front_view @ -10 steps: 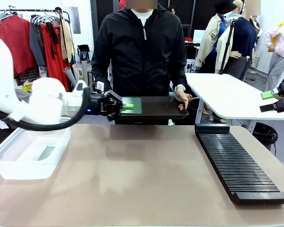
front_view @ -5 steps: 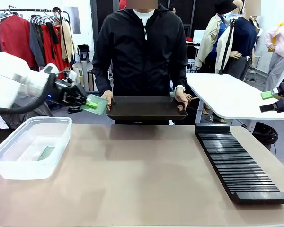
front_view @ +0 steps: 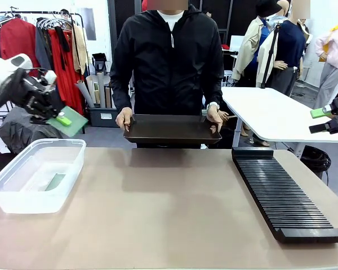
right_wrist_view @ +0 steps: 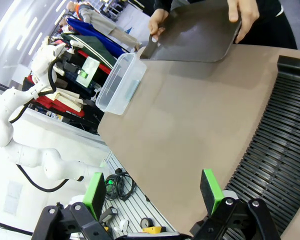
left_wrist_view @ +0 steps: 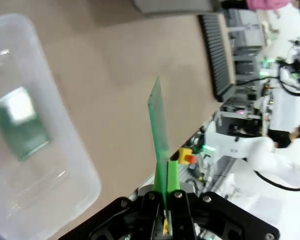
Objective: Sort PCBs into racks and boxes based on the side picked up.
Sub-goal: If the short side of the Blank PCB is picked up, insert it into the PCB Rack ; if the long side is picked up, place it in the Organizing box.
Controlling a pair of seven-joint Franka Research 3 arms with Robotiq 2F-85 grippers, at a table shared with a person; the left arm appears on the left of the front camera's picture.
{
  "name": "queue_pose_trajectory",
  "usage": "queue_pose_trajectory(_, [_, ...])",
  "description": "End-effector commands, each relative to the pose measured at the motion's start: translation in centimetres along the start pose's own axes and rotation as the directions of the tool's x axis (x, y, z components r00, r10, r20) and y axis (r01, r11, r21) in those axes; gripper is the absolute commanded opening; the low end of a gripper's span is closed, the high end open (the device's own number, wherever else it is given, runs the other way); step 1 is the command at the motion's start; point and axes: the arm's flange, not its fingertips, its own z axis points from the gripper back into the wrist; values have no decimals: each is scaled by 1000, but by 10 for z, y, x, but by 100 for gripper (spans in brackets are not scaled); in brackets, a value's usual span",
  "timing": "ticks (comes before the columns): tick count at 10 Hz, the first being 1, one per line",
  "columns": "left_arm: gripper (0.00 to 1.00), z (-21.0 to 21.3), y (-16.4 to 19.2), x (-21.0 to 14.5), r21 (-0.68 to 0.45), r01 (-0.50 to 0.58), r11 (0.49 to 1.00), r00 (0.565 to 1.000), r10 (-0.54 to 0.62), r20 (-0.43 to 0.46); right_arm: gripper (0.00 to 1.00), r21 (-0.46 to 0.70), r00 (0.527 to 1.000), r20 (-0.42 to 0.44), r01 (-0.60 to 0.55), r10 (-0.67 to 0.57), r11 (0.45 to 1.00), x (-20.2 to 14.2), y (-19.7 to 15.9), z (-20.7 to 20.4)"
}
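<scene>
My left gripper point(front_view: 60, 118) is shut on a green PCB point(front_view: 71, 121), held tilted in the air above the far end of the clear box point(front_view: 22, 198). In the left wrist view the held PCB point(left_wrist_view: 158, 131) stands edge-on between the fingers point(left_wrist_view: 173, 176), with the box point(left_wrist_view: 65, 175) below to the left. Another PCB point(front_view: 55, 181) lies flat on the box floor, the same PCB point(left_wrist_view: 20, 122) in the wrist view. The black slotted rack point(front_view: 281, 191) lies at the table's right. My right gripper point(front_view: 323, 119) hovers beyond the table's right edge; its jaws point(right_wrist_view: 152, 192) stand open with nothing between them.
A person at the far side holds a shallow black tray point(front_view: 172, 128) in both hands above the table's far edge. A white side table point(front_view: 270, 115) stands behind the rack. The brown table's middle point(front_view: 169, 208) is bare.
My left arm has swung left from the person's tray, carrying the PCB out over the box. The tray, rack and right gripper have stayed put.
</scene>
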Motion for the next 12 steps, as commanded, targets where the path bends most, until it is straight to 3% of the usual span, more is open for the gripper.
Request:
queue_pose_trajectory(1, [0, 2, -1, -15, 177, -66, 982, 998, 65, 9, 100, -1, 1000, -1, 1, -1, 1000, 1, 2, 0])
queue_pose_trajectory(3, [0, 5, 4, -24, 230, -80, 970, 997, 79, 13, 100, -1, 1000, -1, 1, -1, 1000, 1, 2, 0])
queue_pose_trajectory(5, [0, -1, 19, -31, 358, -115, 927, 993, 110, 33, 100, -1, 1000, -1, 1, -1, 1000, 1, 2, 0])
queue_pose_trajectory(9, [0, -22, 43, -31, 400, -47, 915, 999, 33, 42, 100, -1, 1000, -1, 1, -1, 1000, 1, 2, 0])
queue_pose_trajectory(12, [0, -43, 69, -34, 390, -71, 918, 997, 61, 37, 100, -1, 1000, -1, 1, -1, 1000, 1, 2, 0])
